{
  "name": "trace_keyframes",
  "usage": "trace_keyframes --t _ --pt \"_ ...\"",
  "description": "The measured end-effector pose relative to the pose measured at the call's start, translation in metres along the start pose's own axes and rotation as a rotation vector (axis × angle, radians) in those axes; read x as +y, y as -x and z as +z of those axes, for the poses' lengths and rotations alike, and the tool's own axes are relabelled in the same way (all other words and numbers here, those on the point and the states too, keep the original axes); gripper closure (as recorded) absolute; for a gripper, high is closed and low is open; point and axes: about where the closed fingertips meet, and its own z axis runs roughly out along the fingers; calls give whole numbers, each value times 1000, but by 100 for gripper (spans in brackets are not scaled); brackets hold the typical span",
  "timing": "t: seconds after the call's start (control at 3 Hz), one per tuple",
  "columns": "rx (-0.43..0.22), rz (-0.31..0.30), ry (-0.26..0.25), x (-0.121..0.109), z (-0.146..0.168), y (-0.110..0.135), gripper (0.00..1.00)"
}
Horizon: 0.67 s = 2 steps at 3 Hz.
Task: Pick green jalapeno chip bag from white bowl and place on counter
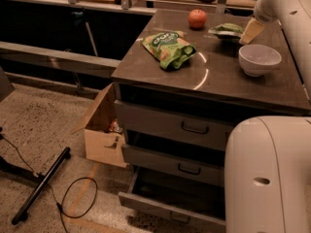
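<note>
Where the far right of the grey-brown tabletop (218, 84) runs toward its back edge, the green jalapeno chip bag (225, 29) lies low and flat on the surface, pale green with a lighter edge; it sits on the tabletop and not in the bowl. Just beside its right end is the gripper (251, 31), a pale wedge angled down toward the bag; it looks to touch the bag's edge, but whether the jaws are open, closed or gripping the bag I cannot tell from where I stand. The white arm (286, 4) comes down to it from the upper right corner.

Nearer to me than the bag, and a little to the right, stands the white bowl (259, 58), round and glossy, apart from the bag; a thin white curved line (201, 76) marks the tabletop to the bowl's left. Left of that line lies a brighter green bag (169, 47) with a dark oval logo, crumpled and well apart from the pale one; behind it, near the back edge, sits a round red-orange fruit (197, 18).

Below the tabletop are three metal drawers; the top drawer (170, 124) and middle drawer (170, 160) are slightly ajar; the bottom drawer (163, 203) is pulled well out. A cardboard box (102, 132) stands open on the speckled floor (39, 120) against the cabinet's left side; further left lie a black bar (41, 186) and a looped cable (77, 198). The robot's white body (269, 174) fills the lower right.
</note>
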Motion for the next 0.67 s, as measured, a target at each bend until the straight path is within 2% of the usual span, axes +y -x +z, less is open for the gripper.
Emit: trace_keyframes --t 0.33,0.67 --pt "25 32 21 -11 -28 -32 0" --pt "61 85 4 -31 -62 -67 0"
